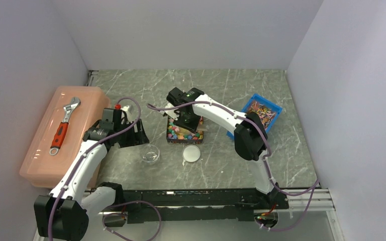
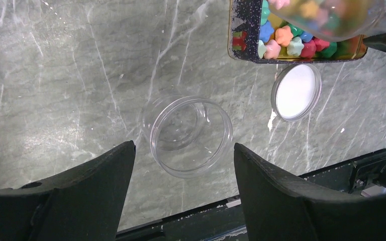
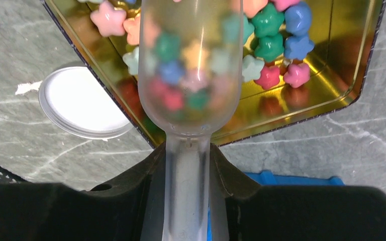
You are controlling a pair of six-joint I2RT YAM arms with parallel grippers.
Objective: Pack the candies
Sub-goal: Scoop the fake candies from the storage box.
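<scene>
A grey marbled table (image 1: 221,170) lay inside three plain white walls (image 1: 181,30). At the far left of the top view sat one salmon-pink lidded box (image 1: 40,155), and on it one red-handled adjustable wrench (image 1: 64,125). Next came the left gripper (image 2: 182,155), jaws spread wide and holding nothing. In its wrist view one clear, empty jar (image 2: 188,133) stood upright on the stone, framed between the two fingers and touching neither. To the right of the jar lay one white round lid (image 2: 296,92), flat and just below one dark tin (image 1: 185,134) with a gold interior. The star-shaped candies (image 3: 269,47) in pink, blue, green and yellow filled that tin, too many to count. More showed blurred through one frosted scoop (image 3: 191,75) above it. The right gripper (image 3: 186,170) was clamped on the scoop's handle. At upper right sat one blue bin (image 1: 276,106) of mixed pieces.
</scene>
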